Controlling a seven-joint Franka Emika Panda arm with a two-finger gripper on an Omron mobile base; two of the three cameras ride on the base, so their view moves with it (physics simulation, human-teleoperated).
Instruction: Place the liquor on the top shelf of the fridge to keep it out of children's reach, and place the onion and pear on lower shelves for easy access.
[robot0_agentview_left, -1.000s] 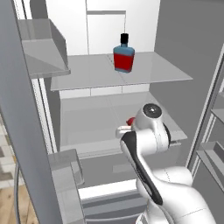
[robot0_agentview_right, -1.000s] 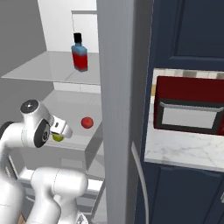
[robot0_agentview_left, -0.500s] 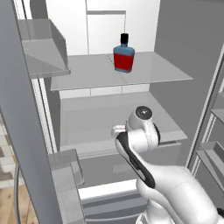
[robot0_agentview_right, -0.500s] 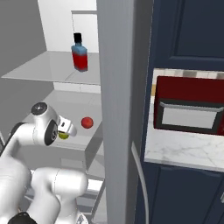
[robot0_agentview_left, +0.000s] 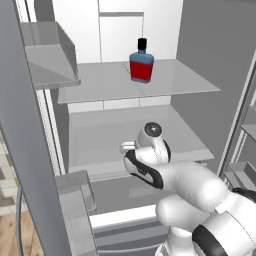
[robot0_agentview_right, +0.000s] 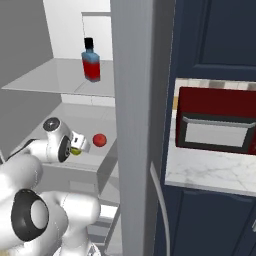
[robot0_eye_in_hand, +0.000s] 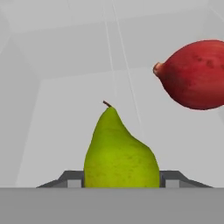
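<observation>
The fridge (robot0_agentview_left: 200, 30) stands open. On its top shelf (robot0_agentview_left: 100, 80) the blue liquor (robot0_agentview_left: 141, 65) (robot0_agentview_right: 91, 62) stands upright. My gripper (robot0_eye_in_hand: 120, 179) (robot0_agentview_right: 80, 145) is shut on the yellow-green pear (robot0_eye_in_hand: 119, 153) (robot0_agentview_right: 76, 150), which lies on its side between the fingers just over the lower shelf (robot0_agentview_left: 100, 135). The red onion (robot0_eye_in_hand: 194, 74) (robot0_agentview_right: 100, 140) lies on that same lower shelf, a little to the pear's right and farther in. In the left base view my wrist (robot0_agentview_left: 152, 131) covers the pear and the onion.
Door bins (robot0_agentview_left: 45, 55) hang on the open left door, with another bin (robot0_agentview_left: 75, 190) lower down. More door bins (robot0_agentview_left: 245, 150) show at the right. Beside the fridge are navy cabinets (robot0_agentview_right: 215, 30) and a dark red oven (robot0_agentview_right: 217, 125) on a marble counter (robot0_agentview_right: 210, 172).
The hand with the pear has edged left and closer to the onion over the lower shelf. My wrist now covers the onion in the left base view. Liquor and onion have not moved.
</observation>
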